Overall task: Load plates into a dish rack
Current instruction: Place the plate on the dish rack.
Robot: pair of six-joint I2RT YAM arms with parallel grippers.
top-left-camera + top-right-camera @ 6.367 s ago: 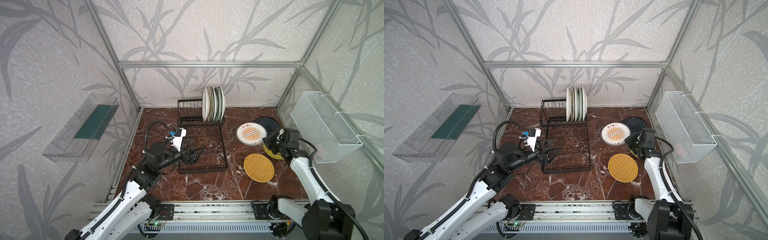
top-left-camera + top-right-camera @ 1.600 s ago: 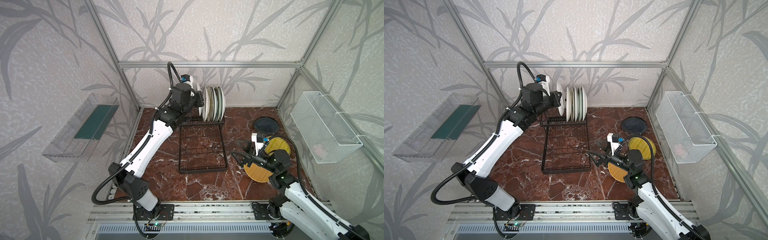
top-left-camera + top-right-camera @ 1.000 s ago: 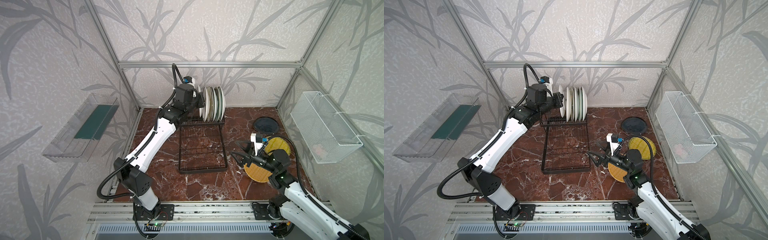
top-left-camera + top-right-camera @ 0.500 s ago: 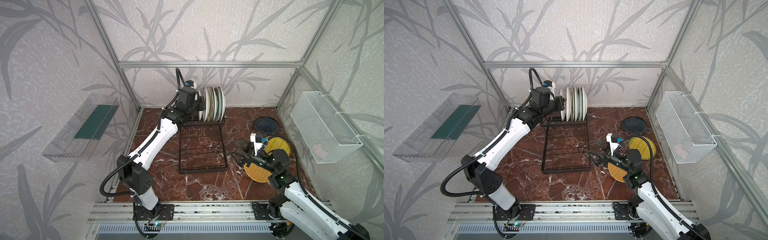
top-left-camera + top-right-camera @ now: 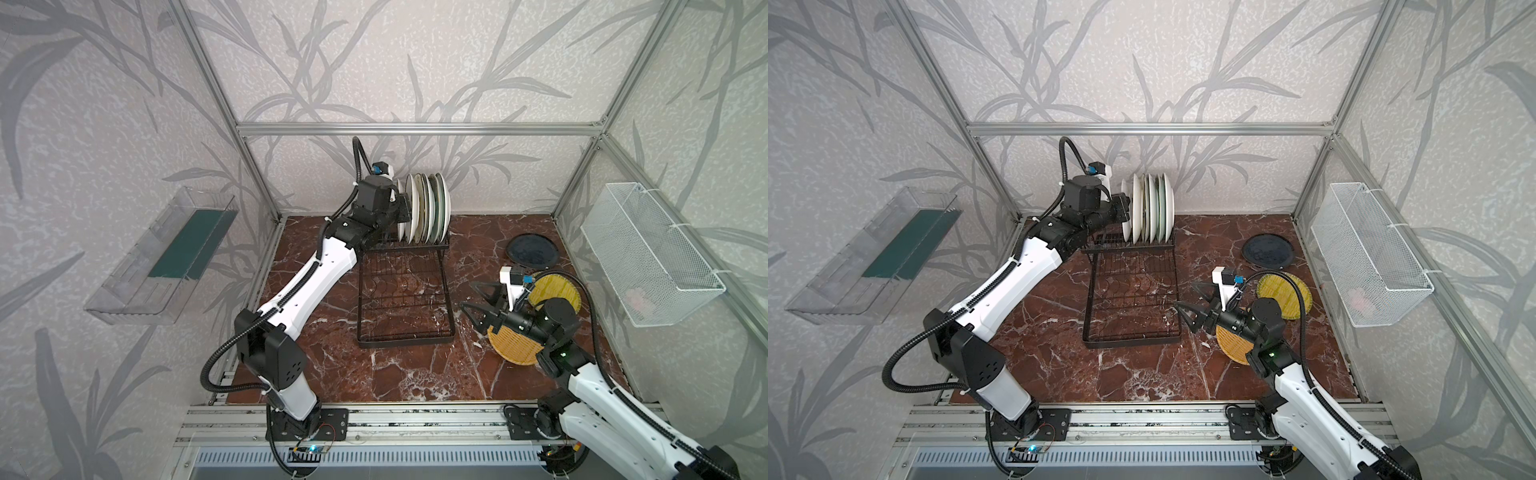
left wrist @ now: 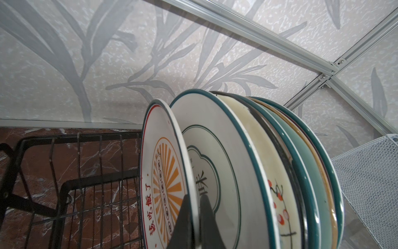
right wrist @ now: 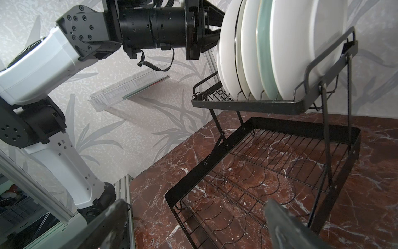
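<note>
Left fingers (image 6: 184,224) tight on upright sunburst plate (image 6: 165,172)

Both top views: high at cell front, angled down twd back wall (image 5: 498,174). Whole table (image 5: 415,382), both arms, dish rack (image 5: 405,341) in frame; near-identical pair.
L wrist cam: v. close behind left hand (image 6: 195,198), tilted up past sunburst plate (image 6: 165,183) twd wall.
R wrist cam: low nr table, over right hand (image 7: 195,202), facing rack side-on, left arm (image 7: 43,64) beyond.
Rack w/ plates (image 5: 1148,208) shared by all four.
</note>
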